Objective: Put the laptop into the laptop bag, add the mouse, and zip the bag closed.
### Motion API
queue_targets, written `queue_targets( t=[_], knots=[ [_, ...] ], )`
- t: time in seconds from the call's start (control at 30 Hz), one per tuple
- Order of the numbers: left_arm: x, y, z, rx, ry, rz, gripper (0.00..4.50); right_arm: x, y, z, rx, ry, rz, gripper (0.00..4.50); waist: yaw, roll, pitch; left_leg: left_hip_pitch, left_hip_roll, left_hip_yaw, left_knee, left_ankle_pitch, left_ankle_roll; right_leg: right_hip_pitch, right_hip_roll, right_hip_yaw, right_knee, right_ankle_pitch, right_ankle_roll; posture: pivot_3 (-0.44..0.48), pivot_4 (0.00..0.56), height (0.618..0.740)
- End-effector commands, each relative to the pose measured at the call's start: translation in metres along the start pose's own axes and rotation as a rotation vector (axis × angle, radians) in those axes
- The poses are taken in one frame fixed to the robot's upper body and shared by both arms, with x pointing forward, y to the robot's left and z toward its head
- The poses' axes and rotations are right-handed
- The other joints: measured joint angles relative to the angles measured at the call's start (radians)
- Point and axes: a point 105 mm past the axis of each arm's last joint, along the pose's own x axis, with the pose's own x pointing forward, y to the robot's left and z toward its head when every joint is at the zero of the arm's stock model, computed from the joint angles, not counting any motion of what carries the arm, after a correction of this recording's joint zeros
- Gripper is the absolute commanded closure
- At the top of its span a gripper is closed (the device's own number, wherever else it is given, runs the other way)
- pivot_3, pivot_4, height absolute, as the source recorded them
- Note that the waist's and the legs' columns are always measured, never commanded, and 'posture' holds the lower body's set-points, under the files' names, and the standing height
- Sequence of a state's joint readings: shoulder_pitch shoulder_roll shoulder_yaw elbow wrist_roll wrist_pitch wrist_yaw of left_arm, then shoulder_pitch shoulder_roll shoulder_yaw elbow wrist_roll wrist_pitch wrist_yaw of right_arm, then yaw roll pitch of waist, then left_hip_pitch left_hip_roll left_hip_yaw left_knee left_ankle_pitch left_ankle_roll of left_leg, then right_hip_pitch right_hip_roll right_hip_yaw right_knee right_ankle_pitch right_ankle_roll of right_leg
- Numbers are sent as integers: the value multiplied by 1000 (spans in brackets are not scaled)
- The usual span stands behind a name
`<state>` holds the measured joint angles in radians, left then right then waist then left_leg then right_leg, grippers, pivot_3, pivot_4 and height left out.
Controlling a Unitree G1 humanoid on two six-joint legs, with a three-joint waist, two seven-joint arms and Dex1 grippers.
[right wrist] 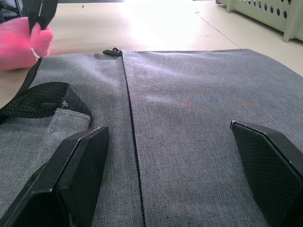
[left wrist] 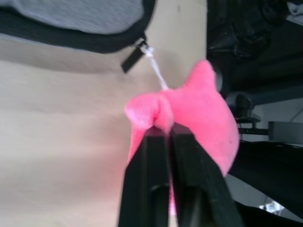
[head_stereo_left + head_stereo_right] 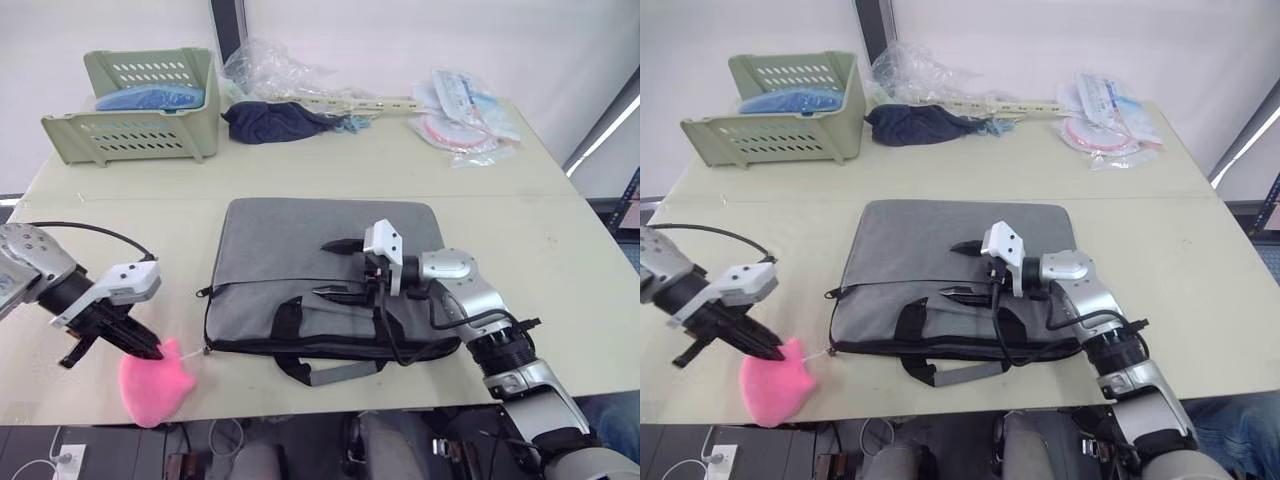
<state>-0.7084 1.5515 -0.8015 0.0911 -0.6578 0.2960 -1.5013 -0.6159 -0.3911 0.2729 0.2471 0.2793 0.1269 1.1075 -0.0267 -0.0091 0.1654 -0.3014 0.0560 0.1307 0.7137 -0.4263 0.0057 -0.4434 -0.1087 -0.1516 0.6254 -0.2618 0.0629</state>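
Left gripper clamped on fluffy pink plush charm at front edge of pale bench, near front left corner. Charm tied by thin white cord to black zipper pull at left end of flat grey fabric laptop bag. Right gripper spread wide, hovering over bag's middle, above black strap handles. Bag flat at bench centre, towards front edge.

lab, cluttered table, white walls
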Motion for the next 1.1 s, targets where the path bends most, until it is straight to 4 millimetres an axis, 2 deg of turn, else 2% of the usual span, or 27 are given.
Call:
queue_targets(
  t=[0.03,0.23,0.4,0.53,0.73,1.1],
  knots=[
    [-4,-26,4,-50,-61,-138,4482,-10,3,-57,118,198,-47,0,-1,-1,0,0,0,0,0,0,0,0,0,0,0,0,0,0,150,740],
    [0,-44,15,-274,-260,-233,4482,-9,3,-57,118,195,-45,0,-3,-1,1,1,1,1,0,0,0,0,2,1,0,0,0,0,150,740],
    [27,-52,24,-400,-424,-265,4482,-10,4,-57,121,192,-46,0,-6,0,1,1,8,2,-1,-1,-2,0,5,7,0,0,-1,0,150,740],
    [58,-52,29,-373,-518,-201,4482,-10,6,-58,128,193,-44,0,-4,1,2,3,9,3,-3,-1,-2,-1,7,16,-2,-1,-1,0,150,740],
    [82,-51,31,-335,-591,-105,4482,-7,9,-59,130,194,-31,0,-3,2,0,3,9,5,-4,-2,-4,-1,7,18,-4,-1,-1,0,150,740],
    [113,-56,57,-210,-668,-117,4482,-5,13,-59,130,194,-16,0,-3,3,-3,6,8,13,-14,-2,-5,-1,-1,20,-5,0,-1,0,150,740]
  ],
)
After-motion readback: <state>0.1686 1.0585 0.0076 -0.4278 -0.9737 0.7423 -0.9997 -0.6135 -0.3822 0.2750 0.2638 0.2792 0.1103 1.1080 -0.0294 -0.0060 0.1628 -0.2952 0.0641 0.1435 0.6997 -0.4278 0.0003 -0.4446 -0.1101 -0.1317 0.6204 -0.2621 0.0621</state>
